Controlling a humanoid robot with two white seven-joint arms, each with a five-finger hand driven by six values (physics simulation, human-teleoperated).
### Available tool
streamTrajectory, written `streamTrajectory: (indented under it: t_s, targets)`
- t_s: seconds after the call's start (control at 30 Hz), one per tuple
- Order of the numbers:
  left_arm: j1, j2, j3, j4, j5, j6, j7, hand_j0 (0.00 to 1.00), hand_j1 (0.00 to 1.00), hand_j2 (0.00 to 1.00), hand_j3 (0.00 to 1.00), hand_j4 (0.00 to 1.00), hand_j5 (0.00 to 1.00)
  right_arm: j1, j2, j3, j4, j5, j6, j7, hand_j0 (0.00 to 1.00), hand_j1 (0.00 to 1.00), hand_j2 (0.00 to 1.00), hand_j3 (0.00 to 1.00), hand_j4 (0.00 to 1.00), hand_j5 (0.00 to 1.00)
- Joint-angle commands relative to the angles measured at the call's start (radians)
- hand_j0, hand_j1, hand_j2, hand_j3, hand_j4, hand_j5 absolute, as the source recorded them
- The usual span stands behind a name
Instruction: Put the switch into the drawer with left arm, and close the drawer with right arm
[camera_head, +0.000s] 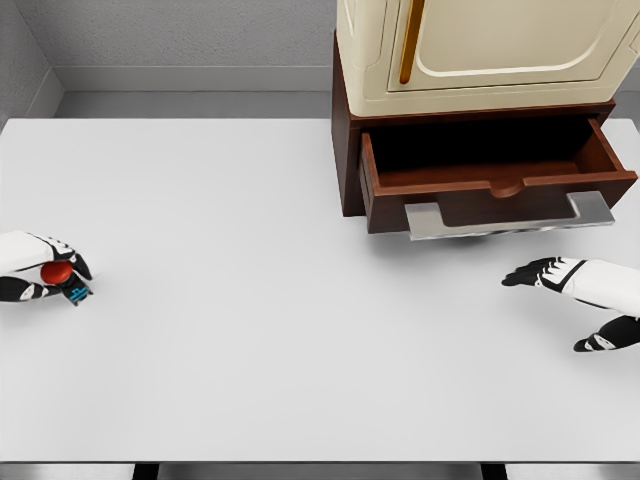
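Black-tipped fingers (78, 266) of the left hand (35, 268) are curling around the switch (60, 275), a small thing with a red button on top and a blue base, holding it at the table's (250, 330) far left edge. The right hand (575, 290) is resting at the right side with its fingers spread and gripping nothing. Well apart from the switch, the brown drawer (495, 185) is standing pulled open, its grey handle (510, 218) facing forward, beneath a cream cabinet (480, 50).
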Motion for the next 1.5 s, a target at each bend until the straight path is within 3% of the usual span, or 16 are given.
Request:
streamTrajectory:
  t_s: [0.0,0.13,0.23,0.43,0.63,0.83,1.27,1.33,1.47]
  targets:
    - [0.000,0.002,0.000,0.000,0.005,0.001,0.000,0.44,0.44,0.44,0.44,0.44,0.44,0.000,-0.002,0.000,0.000,-0.007,0.002,-0.001,1.00,1.00,1.00,1.00,1.00,1.00]
    - [-0.002,0.000,-0.002,-0.003,0.009,0.001,0.000,0.33,0.33,0.33,0.33,0.33,0.33,0.000,-0.002,0.000,0.000,-0.007,0.002,-0.002,1.00,1.00,1.00,1.00,1.00,1.00]
    - [-0.002,0.000,0.000,-0.023,0.017,0.001,0.000,0.32,0.32,0.32,0.32,0.32,0.32,-0.002,-0.002,0.000,0.000,-0.007,0.002,-0.002,1.00,1.00,1.00,1.00,1.00,1.00]
    - [0.000,-0.010,0.000,-0.137,0.149,0.001,0.000,0.32,0.32,0.32,0.32,0.32,0.32,-0.002,-0.005,0.000,0.000,-0.007,0.002,-0.004,1.00,1.00,1.00,1.00,1.00,1.00]
    - [0.000,-0.057,0.000,-0.181,0.253,0.001,0.000,0.29,0.29,0.29,0.29,0.29,0.29,-0.002,-0.008,0.000,0.000,-0.007,0.002,-0.001,1.00,1.00,1.00,1.00,1.00,1.00]
    - [-0.002,-0.126,0.000,-0.201,0.305,0.001,0.000,0.29,0.29,0.29,0.29,0.29,0.29,-0.002,-0.008,0.000,0.000,-0.007,0.002,-0.001,1.00,1.00,1.00,1.00,1.00,1.00]
    - [-0.080,-0.348,-0.003,-0.224,0.313,0.001,-0.002,0.29,0.29,0.29,0.29,0.29,0.29,-0.002,-0.008,0.000,0.000,-0.007,0.002,-0.001,1.00,1.00,1.00,1.00,1.00,1.00]
    - [-0.120,-0.354,-0.059,-0.223,0.316,0.001,0.000,0.29,0.29,0.29,0.29,0.29,0.29,-0.002,-0.008,0.000,0.000,-0.007,0.002,-0.001,1.00,1.00,1.00,1.00,1.00,1.00]
    - [-0.124,-0.405,-0.065,-0.221,0.321,0.001,0.000,0.29,0.29,0.29,0.29,0.29,0.29,-0.002,-0.010,0.000,0.000,-0.007,0.002,-0.001,1.00,1.00,1.00,1.00,1.00,1.00]
